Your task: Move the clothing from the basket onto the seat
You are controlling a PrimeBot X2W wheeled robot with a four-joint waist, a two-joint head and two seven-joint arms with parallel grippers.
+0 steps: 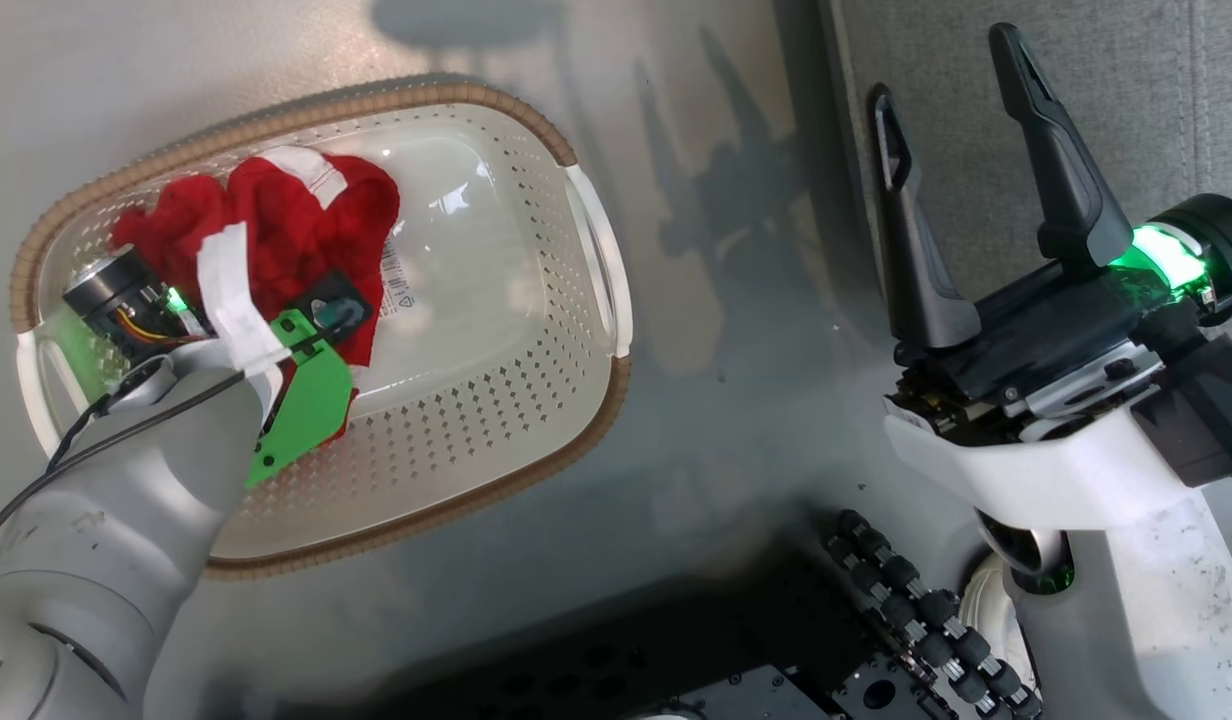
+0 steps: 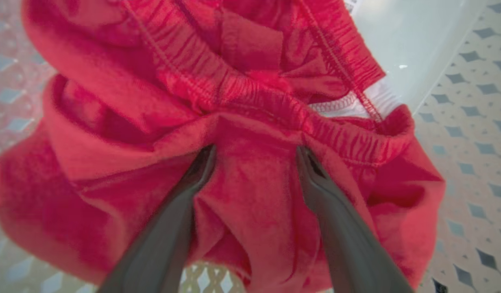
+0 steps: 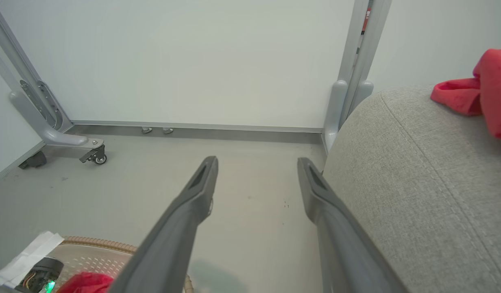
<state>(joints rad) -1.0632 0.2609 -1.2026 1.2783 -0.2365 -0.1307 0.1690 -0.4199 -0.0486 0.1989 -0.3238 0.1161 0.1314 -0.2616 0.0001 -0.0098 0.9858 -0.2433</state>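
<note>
Left end effector [image 2: 254,154], fingers spread wide, straddles the clothing [image 2: 153,81] in the basket [image 1: 426,92]; right end effector [image 1: 944,68] open beside the seat [image 1: 1176,100]

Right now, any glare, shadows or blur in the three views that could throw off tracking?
Head view: bright glare on the basket bottom, hard arm shadows on the floor. Left wrist view: clothing so close it's soft, basket wall at left blurred. Right wrist view: even light, seat weave sharp, no glare.
</note>
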